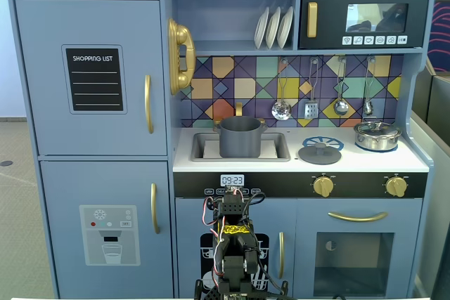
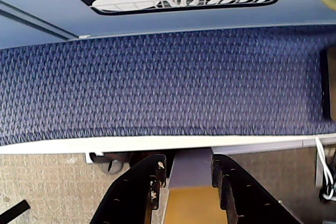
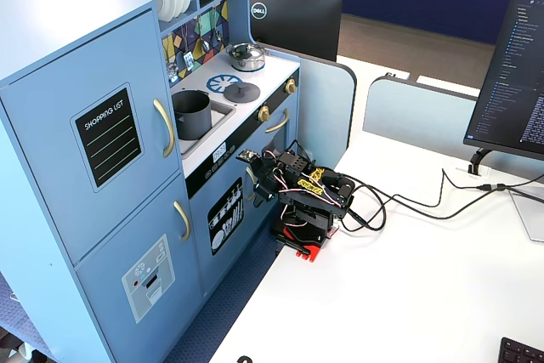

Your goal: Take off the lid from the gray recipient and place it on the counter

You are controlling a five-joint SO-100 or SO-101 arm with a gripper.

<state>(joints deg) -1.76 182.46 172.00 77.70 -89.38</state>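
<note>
The gray recipient (image 1: 240,137) stands uncovered in the sunken sink; it also shows in the other fixed view (image 3: 192,114). The lid (image 1: 320,153) lies flat on the white counter (image 1: 415,161) over the printed burner, right of the sink, knob up, and shows in the other fixed view too (image 3: 247,91). My arm is folded low in front of the toy kitchen, well below the counter. My gripper (image 2: 188,161) is open and holds nothing; in a fixed view (image 3: 254,181) it points at the lower cabinet door.
A shiny silver pot (image 1: 377,135) with its own lid stands on the counter's right end. Utensils (image 1: 281,109) hang on the back wall. Gold knobs (image 1: 323,186) sit on the front panel. A monitor (image 3: 510,74) and cables (image 3: 408,201) are on the white desk.
</note>
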